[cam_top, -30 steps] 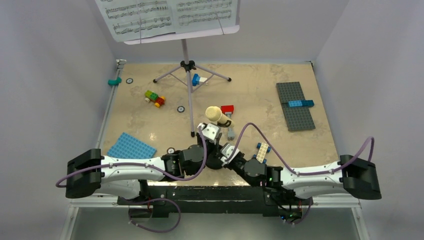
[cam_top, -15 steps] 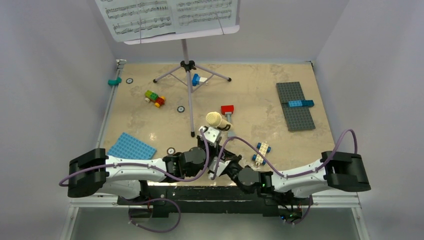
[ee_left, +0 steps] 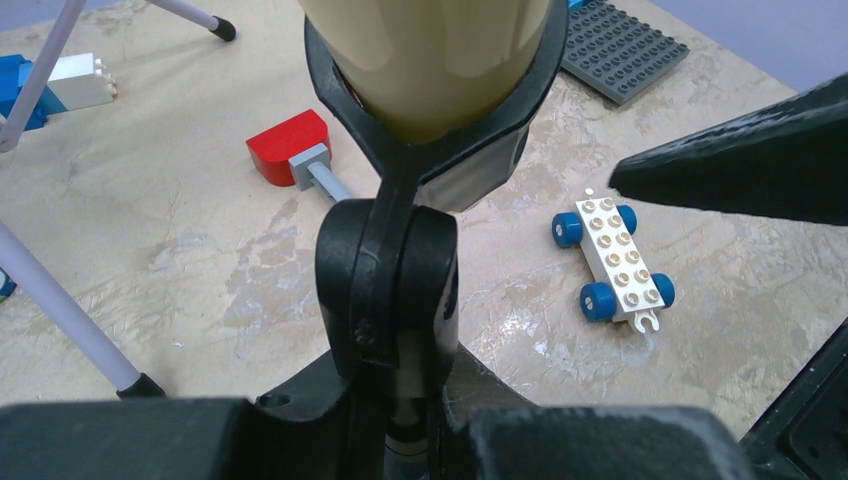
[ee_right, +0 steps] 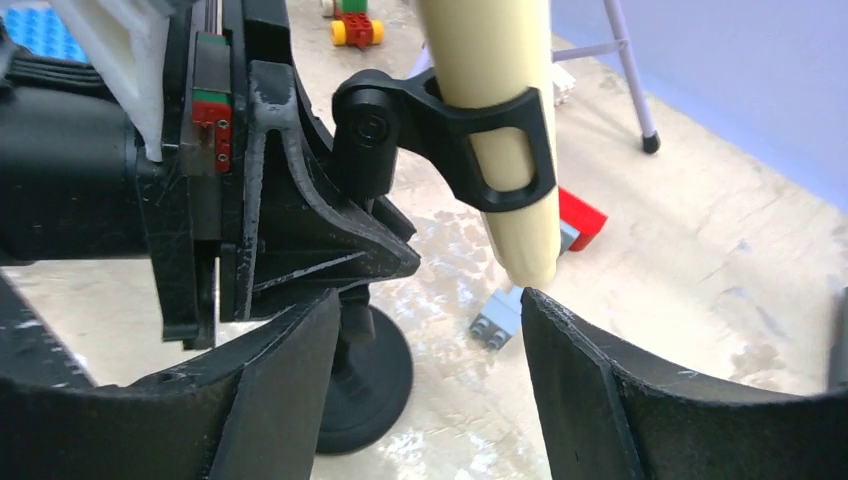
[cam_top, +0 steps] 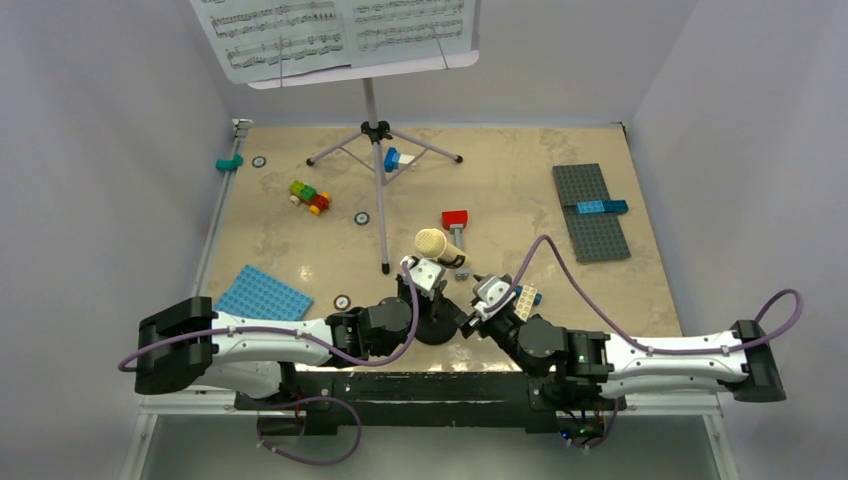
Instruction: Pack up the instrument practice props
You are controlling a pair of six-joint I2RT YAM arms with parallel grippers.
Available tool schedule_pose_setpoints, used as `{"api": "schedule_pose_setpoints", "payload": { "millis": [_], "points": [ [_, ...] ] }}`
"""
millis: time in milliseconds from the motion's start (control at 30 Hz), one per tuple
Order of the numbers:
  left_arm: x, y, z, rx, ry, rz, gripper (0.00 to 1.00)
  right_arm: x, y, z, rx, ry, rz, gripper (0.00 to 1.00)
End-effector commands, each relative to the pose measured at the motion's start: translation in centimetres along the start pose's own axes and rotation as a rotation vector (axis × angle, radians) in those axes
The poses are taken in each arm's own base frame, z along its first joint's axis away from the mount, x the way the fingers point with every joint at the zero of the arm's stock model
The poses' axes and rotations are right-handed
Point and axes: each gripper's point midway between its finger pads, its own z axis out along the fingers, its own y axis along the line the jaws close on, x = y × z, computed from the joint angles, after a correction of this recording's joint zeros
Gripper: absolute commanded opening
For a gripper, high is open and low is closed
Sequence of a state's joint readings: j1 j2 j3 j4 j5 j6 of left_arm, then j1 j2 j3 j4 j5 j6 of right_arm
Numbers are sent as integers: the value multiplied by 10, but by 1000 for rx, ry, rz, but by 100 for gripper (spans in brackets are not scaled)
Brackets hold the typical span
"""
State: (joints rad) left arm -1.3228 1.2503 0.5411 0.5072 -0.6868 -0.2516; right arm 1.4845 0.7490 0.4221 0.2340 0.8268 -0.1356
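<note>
Two arms reach in low from either side and meet at the near middle of the table (cam_top: 300,240). There the mic stand (ee_left: 388,285) stands upright on its round base, with the mic (ee_left: 430,55) clipped at its top and tilted. Close around it, a red brick (ee_left: 288,148) with a grey stem lies just beyond. A white wheeled brick (ee_left: 612,255) sits on the table to the right, apart from the stand. One long leg of the music stand (cam_top: 377,150) ends just left of the left wrist. That lilac tripod stands towards the far edge, its pages (cam_top: 330,30) — two, side by side — up on its desk.

The left forearm lies along the near edge and its wrist turns away from the bases. The left gripper (ee_left: 400,425) is closed round the stand's post, below the clip joint. The right arm stretches in from the far right, angled up-left. The right gripper (ee_right: 430,300) is spread wide and grips nothing — the mic's tail hangs just over the gap, right by one fingertip.

Counted:
- one mic, one mic stand and one music stand
- two studded plates: a blue plate (cam_top: 263,295) near left, and a grey plate (cam_top: 592,235) far right carrying one blue brick (cam_top: 602,207)
- one brick train (cam_top: 310,196)
- three small rings (cam_top: 361,217) loose on the table
</note>
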Motion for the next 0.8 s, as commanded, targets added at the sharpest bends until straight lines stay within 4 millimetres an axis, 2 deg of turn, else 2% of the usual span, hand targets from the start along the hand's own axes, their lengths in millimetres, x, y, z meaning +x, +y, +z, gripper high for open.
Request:
{"api": "schedule_pose_setpoints", "payload": {
  "millis": [0, 100, 133, 300, 400, 633, 767],
  "points": [
    [16, -5, -4, 28, 37, -17, 0, -4, -5, -18, -24, 31, 226, 71],
    [16, -3, -7, 29, 31, -26, 0, -2, -14, -29, -23, 19, 323, 70],
    [14, -3, -8, 35, 21, -35, 4, -1, -16, -32, -23, 12, 349, 70],
    [-1, -8, -13, 78, -15, -61, 32, 7, -29, -41, 15, 12, 404, 71],
    [-13, -12, -15, 99, -36, -77, 44, 9, -32, -42, 28, 21, 412, 71],
    [-27, -18, -21, 141, -54, -109, 58, 10, -30, -41, 35, 38, 424, 71],
    [-36, -13, -29, 143, -75, -155, 67, 8, -32, -43, 39, 33, 442, 71]
  ]
}}
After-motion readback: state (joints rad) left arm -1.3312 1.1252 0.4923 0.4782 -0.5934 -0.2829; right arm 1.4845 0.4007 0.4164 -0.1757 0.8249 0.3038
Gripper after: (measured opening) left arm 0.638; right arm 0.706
